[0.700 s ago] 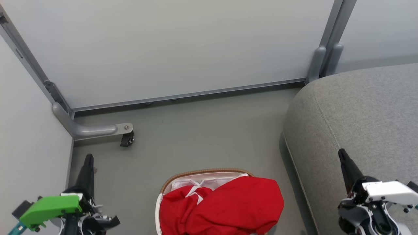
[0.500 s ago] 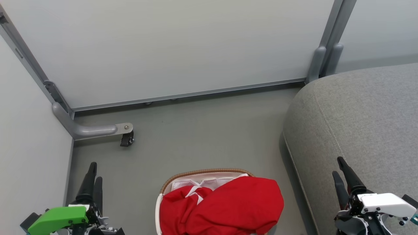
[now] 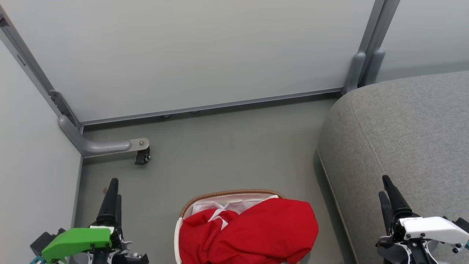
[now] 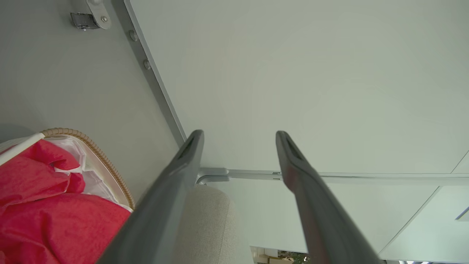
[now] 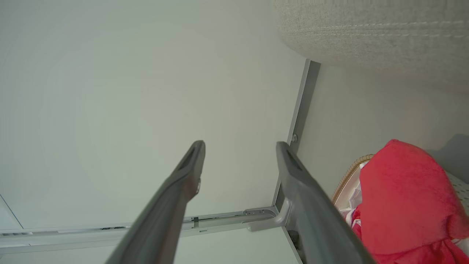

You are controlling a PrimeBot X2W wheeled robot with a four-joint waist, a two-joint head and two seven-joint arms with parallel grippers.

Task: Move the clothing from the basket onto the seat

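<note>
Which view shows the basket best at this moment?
Head view: looks down on the basket, showing woven far rim, liner and left wall; near part cut off. Left wrist view catches a rim arc; right wrist view, a rim sliver beside the clothing.

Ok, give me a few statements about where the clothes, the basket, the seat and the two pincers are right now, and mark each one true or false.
1. The red clothing is piled in the basket. True.
2. The left pincer is shut on a garment. False: its fingers stand apart with nothing between them.
3. The seat is on the robot's right of the basket. True.
4. The basket stands on the seat. False: it stands on the floor beside the seat.
5. The right pincer is open. True.
</note>
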